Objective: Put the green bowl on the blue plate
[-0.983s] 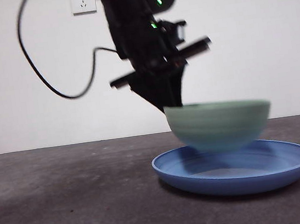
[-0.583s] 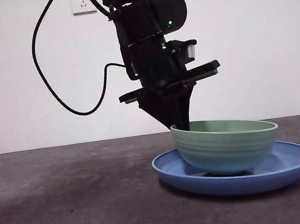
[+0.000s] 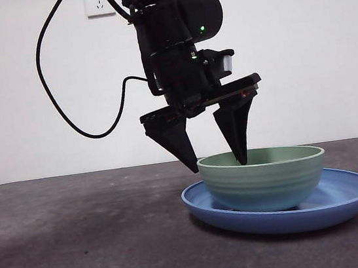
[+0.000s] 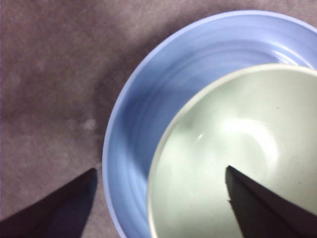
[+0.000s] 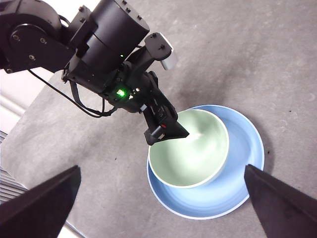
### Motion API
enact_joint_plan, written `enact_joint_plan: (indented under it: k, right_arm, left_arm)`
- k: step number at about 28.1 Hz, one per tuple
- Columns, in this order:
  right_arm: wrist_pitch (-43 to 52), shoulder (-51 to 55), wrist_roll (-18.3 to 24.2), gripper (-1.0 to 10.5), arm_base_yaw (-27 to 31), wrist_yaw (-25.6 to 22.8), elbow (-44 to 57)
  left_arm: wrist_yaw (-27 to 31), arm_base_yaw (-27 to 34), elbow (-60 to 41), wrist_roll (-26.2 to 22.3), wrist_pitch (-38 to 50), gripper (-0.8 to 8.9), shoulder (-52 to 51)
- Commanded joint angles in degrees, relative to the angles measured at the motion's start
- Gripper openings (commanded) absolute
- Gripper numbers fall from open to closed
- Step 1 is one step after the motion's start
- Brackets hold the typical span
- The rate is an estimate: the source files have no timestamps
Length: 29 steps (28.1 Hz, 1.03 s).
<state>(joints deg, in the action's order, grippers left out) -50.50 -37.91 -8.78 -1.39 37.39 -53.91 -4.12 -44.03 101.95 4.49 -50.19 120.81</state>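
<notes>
Left claw (image 3: pixel 217 164) spread wide, straddling green bowl (image 3: pixel 263 179) rim at frame centre; bowl seated on blue plate (image 3: pixel 346 198); right claw (image 5: pixel 163 208) wide, high above.

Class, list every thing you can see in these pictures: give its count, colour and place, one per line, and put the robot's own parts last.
green bowl: one, pale mint green, sitting upright in the blue plate, off-centre toward one side of it.
blue plate: one, medium blue, flat on the table under the bowl.
table: one, dark grey, under everything.
wall socket: one, white, on the white wall behind.
cable: one, black, looping from the arm.
left gripper: one, black, open, straddling the bowl's rim, one jaw inside and one outside.
right gripper: one, black, open, high above the scene.
</notes>
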Motion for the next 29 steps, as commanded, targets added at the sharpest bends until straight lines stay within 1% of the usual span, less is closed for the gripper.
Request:
enact_joint_plan:
  k: [1,4,6,10,15,18,22,26,29]
  right_arm:
    - [0.24,-0.17,0.46,5.7,-0.04,0.13,-0.94]
    - [0.28,-0.17,0.48,5.8,-0.02,0.13,-0.94]
    - [0.28,-0.17,0.48,5.8,-0.02,0.11,-0.94]
    - [0.28,-0.17,0.48,5.7,-0.02,0.11,-0.94]
    - [0.28,-0.17,0.48,5.7,-0.02,0.11,-0.94]
    - [0.28,-0.17,0.5,5.7,-0.02,0.11,-0.94]
    - [0.31,-0.17,0.52,5.8,-0.02,0.11,-0.94]
    - [0.31,-0.17,0.61,5.8,-0.02,0.13,-0.94]
    - [0.31,-0.17,0.63,5.7,-0.02,0.13,-0.94]
  left_arm:
    - [-0.17,-0.55,1.97,1.05,-0.09,4.51,-0.9]
    - [-0.17,-0.57,1.97,1.11,0.0,4.64,-6.29]
    - [-0.17,-0.57,1.97,-0.04,-0.37,4.74,-10.78]
    - [-0.15,-0.55,1.66,-3.58,-6.12,4.77,-20.48]
    - [-0.15,-0.17,-2.01,-4.92,-9.97,4.79,-32.26]
    - [-0.15,0.15,-9.42,-4.94,-9.4,4.79,-39.63]
    - [-0.15,0.57,-20.83,-4.94,-5.46,4.77,-49.48]
    - [-0.17,0.7,-29.42,-4.87,-2.32,4.77,-56.78]
    - [-0.15,0.94,-35.76,-3.58,0.33,4.77,-62.55]
